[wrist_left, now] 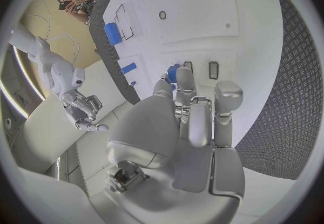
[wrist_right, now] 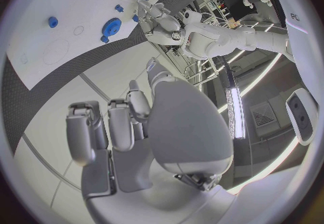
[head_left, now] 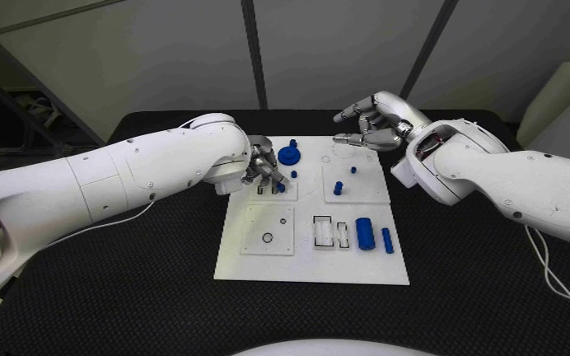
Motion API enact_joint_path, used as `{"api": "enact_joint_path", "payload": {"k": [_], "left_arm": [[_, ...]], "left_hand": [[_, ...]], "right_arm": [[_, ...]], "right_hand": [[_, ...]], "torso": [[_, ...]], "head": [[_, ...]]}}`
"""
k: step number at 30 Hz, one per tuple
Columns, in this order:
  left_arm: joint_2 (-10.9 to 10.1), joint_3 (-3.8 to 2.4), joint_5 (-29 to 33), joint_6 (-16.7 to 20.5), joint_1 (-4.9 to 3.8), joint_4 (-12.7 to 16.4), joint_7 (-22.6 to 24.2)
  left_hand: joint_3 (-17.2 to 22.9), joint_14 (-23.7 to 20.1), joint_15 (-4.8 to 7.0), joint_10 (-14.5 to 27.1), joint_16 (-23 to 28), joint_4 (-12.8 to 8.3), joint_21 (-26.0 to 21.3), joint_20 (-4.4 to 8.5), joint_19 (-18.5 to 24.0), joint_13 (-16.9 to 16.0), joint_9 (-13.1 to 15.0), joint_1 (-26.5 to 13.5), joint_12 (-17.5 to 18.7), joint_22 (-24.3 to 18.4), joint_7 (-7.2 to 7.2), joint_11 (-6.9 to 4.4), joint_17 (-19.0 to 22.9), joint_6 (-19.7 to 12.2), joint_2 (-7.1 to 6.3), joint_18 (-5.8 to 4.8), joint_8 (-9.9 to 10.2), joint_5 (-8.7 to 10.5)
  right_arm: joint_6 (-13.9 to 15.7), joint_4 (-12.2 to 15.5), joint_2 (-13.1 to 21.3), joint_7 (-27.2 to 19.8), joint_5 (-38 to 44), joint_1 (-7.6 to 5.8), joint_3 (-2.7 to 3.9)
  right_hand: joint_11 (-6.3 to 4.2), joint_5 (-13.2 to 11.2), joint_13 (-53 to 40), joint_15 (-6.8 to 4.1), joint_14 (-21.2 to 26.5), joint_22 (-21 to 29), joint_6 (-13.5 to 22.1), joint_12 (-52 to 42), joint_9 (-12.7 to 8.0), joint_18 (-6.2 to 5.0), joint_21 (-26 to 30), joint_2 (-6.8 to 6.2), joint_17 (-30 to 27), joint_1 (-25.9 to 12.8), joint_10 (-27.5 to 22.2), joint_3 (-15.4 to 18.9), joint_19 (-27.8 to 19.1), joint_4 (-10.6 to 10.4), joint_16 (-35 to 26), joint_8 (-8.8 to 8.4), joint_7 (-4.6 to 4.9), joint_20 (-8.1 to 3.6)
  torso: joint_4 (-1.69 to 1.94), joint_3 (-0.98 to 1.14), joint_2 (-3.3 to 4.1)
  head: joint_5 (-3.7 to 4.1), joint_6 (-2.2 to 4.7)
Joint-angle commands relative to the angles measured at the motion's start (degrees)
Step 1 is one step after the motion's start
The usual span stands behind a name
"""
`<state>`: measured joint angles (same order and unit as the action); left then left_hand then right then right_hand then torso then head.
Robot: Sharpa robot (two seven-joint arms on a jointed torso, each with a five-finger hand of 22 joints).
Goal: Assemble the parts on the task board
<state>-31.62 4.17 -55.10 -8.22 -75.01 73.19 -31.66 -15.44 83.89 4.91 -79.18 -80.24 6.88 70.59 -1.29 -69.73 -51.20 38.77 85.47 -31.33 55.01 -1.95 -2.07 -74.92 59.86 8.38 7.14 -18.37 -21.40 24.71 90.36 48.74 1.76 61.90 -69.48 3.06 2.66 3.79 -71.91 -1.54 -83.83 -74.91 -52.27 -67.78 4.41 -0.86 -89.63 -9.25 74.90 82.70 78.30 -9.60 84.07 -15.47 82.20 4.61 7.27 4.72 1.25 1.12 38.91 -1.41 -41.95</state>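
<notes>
Both hands hover over the task board (head_left: 311, 267): left hand (head_left: 263, 170) pinching a blue part (head_left: 280, 183), right hand (head_left: 374, 129) spread empty.

White task board (head_left: 311, 267), blue parts (head_left: 365, 233), black table (head_left: 142, 290), silver left hand (head_left: 263, 168)

Black table (head_left: 119, 290); white task board (head_left: 309, 265) lies flat at its middle.

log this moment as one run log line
left robot hand: fingers down on a blue part on task board | right robot hand: holding nothing, over board's far edge | blue gear: on board
</notes>
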Motion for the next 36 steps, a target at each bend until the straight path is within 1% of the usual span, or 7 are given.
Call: {"api": "enact_joint_path", "payload": {"k": [1, 11, 13, 14, 20, 23, 36], "left_arm": [[-0.36, 0.15, -0.39, -0.2, 0.2, 0.38, 0.3], [-2.21, 0.13, -0.16, 3.08, 0.21, 2.53, 0.73], [-2.59, 0.12, -0.15, 3.61, 0.21, 3.05, 0.74], [-2.88, 0.12, -0.14, 4.11, 0.21, 3.45, 0.78], [-3.81, 0.12, -1.18, 6.48, 0.22, 4.97, 1.32], [-4.43, 0.12, -1.97, 7.7, 0.25, 5.91, 1.53], [-6.38, 0.15, -6.43, 11.08, 1.09, 8.65, 1.44]], "left_hand": [[5.74, 3.01, 0.25, -0.41, -0.38, -4.67, 0.35, -0.01, 0.46, 0.07, 0.47, 3.89, 0.83, 0.23, -0.33, 0.25, -3.7, -0.37, 2.27, -0.27, 0.54, 2.07], [13.82, 3.38, 0.19, -1.85, -1.09, -7.48, 0.92, -0.21, 0.21, -1.24, 1.53, 0.53, 1.48, 1.48, -0.4, 0.32, -4.66, 0.82, -0.76, -0.32, 1.8, 0.94], [20.76, 3.41, 0.46, -2.46, -1.08, -8.78, 0.99, -0.42, 0.22, -1.88, 2.25, -3.61, 2.39, 1.89, -0.8, 0.46, -4.75, 1.39, -3.08, -0.47, 2.65, 0.98], [26.46, 3.46, -0.13, -2.83, -1.1, -10.18, 0.98, 0.01, 0.21, -2.37, 2.95, -6.44, 3.0, 2.12, -0.24, 0.79, -4.84, 1.72, -5.18, -0.09, 3.08, 1.03], [35.36, 3.71, 0.24, -3.82, -1.56, -12.15, 1.35, -0.21, -0.34, -3.65, 4.49, -11.15, 2.98, 3.05, -0.34, 0.39, -5.43, 2.5, -8.26, -0.41, 3.24, 0.5], [38.44, 3.86, 0.26, -4.31, -1.91, -12.79, 1.66, -0.11, -0.75, -4.33, 5.24, -13.02, 2.61, 3.68, -0.35, 0.17, -5.86, 2.9, -9.64, -0.5, 3.15, -2.1], [42.86, 4.06, 0.47, -5.24, -2.48, -13.83, 2.39, 0.09, -1.62, -5.73, 6.7, -15.54, 1.66, 5.08, -0.13, -0.08, -6.54, 3.46, -11.38, -0.73, 2.98, -3.62]], "right_arm": [[0.03, 0.03, -0.04, -0.22, 0.18, -0.13, 0.05], [0.66, -0.11, -0.03, -0.4, 0.18, -0.13, 0.05], [0.71, -0.14, -0.03, -0.43, 0.18, -0.13, 0.05], [0.75, -0.16, -0.02, -0.44, 0.18, -0.13, 0.05], [0.86, -0.22, 0.02, -0.52, 0.18, -0.12, 0.05], [0.9, -0.25, 0.01, -0.57, 0.18, -0.12, 0.04], [0.84, -0.46, -0.03, -0.67, 0.18, -0.12, 0.04]], "right_hand": [[-0.27, 0.38, -0.02, -0.43, -2.91, -15.09, -0.54, -0.09, -0.04, 0.86, -0.37, 0.52, 0.55, 0.14, 0.14, -0.16, 5.93, 0.2, -0.27, 0.04, 0.02, -0.25], [-0.3, 0.43, 0.09, -0.45, -2.9, -15.09, -0.64, 0.03, -0.05, 0.86, -0.37, 0.54, 0.51, 0.28, 0.09, -0.21, 5.93, 0.36, -0.31, 0.01, -0.01, -0.27], [-0.3, 0.43, 0.09, -0.45, -2.9, -15.09, -0.64, 0.03, -0.05, 0.86, -0.37, 0.54, 0.51, 0.28, 0.09, -0.21, 5.93, 0.36, -0.31, 0.01, -0.01, -0.27], [-0.3, 0.44, 0.09, -0.45, -2.9, -15.09, -0.66, 0.03, -0.06, 0.86, -0.37, 0.53, 0.49, 0.32, 0.09, -0.21, 5.93, 0.4, -0.33, 0.0, -0.02, -0.27], [-0.3, 0.44, 0.09, -0.46, -2.89, -15.09, -0.67, 0.02, -0.06, 0.86, -0.37, 0.53, 0.46, 0.32, 0.09, -0.21, 5.93, 0.4, -0.34, 0.0, -0.02, -0.28], [-0.3, 0.44, 0.09, -0.46, -2.89, -15.09, -0.67, 0.02, -0.06, 0.86, -0.37, 0.53, 0.46, 0.32, 0.09, -0.21, 5.93, 0.4, -0.34, 0.0, -0.02, -0.28], [-0.3, 0.45, 0.12, -0.46, -2.9, -15.09, -0.7, 0.05, -0.06, 0.86, -0.37, 0.53, 0.5, 0.3, 0.08, -0.2, 5.93, 0.41, -0.32, -0.01, -0.02, -0.28]], "torso": [[0.0, 0.0, 0.06], [0.06, -0.01, -0.02], [-0.02, 0.02, 0.01], [-0.04, -0.02, 0.04], [0.14, -0.01, 0.0], [0.08, 0.02, 0.04], [-0.03, 0.0, 0.06]], "head": [[0.07, -0.01], [-0.01, -0.24], [-0.08, -0.22], [-0.12, -0.22], [-0.09, -0.27], [-0.22, -0.25], [-0.66, -0.46]]}}
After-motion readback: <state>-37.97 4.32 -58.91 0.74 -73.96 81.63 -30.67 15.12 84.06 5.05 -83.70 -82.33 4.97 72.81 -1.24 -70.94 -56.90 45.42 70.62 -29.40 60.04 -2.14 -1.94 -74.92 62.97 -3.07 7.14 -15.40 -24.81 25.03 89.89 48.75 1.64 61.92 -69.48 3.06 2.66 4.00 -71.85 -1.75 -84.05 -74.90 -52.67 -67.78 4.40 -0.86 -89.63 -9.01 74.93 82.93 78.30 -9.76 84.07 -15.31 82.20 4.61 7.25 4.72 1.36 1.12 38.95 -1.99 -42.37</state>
